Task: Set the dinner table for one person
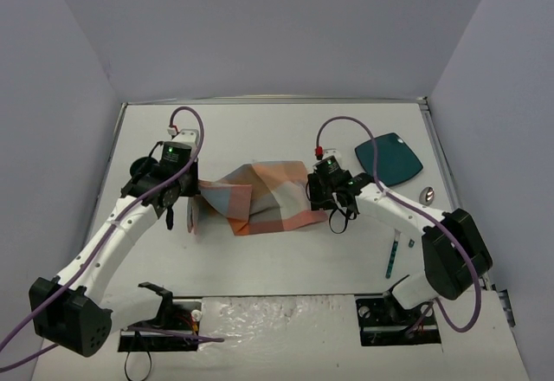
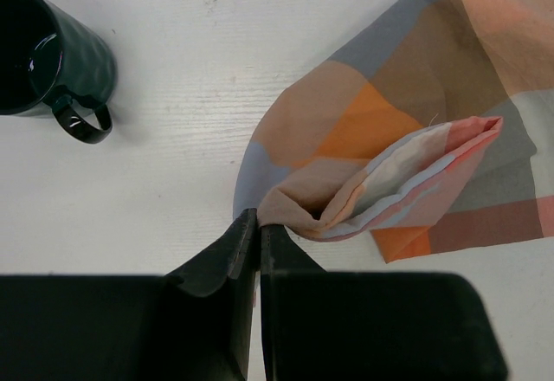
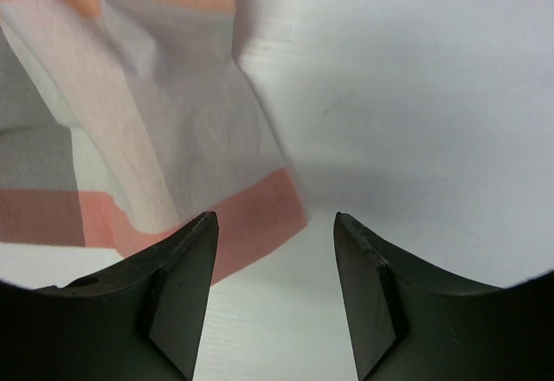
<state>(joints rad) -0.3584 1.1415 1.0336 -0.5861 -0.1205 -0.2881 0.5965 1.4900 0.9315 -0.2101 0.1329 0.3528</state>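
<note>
The white dinner table (image 1: 260, 130) carries a crumpled orange-blue-grey plaid placemat (image 1: 260, 197) at its middle. My left gripper (image 1: 192, 219) is at the placemat's left edge. In the left wrist view its jaws (image 2: 258, 225) are shut on a bunched fold of the placemat (image 2: 381, 130), which is partly doubled over. My right gripper (image 1: 338, 222) is at the placemat's right corner. In the right wrist view it (image 3: 275, 225) is open and empty, just above the table, with the placemat's pink-edged corner (image 3: 260, 216) lying between its fingers.
A dark green mug (image 2: 43, 61) stands to the left of the placemat, handle towards me. A teal plate (image 1: 389, 158) lies at the back right, a small shiny piece (image 1: 426, 196) beside it, and a teal-handled utensil (image 1: 394, 255) near the right arm.
</note>
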